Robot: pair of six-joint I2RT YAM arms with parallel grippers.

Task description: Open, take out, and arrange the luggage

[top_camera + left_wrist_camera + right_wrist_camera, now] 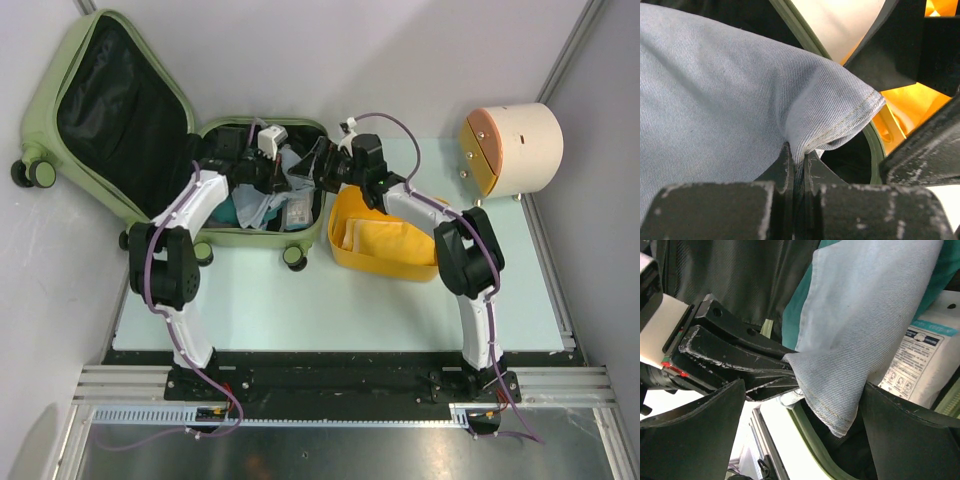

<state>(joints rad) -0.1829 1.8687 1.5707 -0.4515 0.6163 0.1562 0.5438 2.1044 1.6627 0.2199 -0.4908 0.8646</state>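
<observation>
The pale blue denim cloth (730, 100) shows a fine matt twill weave. The sage-green hard-shell suitcase (40, 105) looks smooth plastic, its black fabric lining (120, 110) matt. The yellow plastic basket (395, 268) shines.

A pale sage-green hard-shell suitcase (250, 238) lies open, its black-lined lid leaning left. The left arm (190, 215) and right arm (420, 205) meet over pale blue cloth (262, 208) in its lower half. A yellow plastic basket (400, 268) sits just beside.

The left gripper (797, 159) pinches a cloth (715, 100) tight, while the right gripper (802, 415) hangs spread wide just beside it.
</observation>
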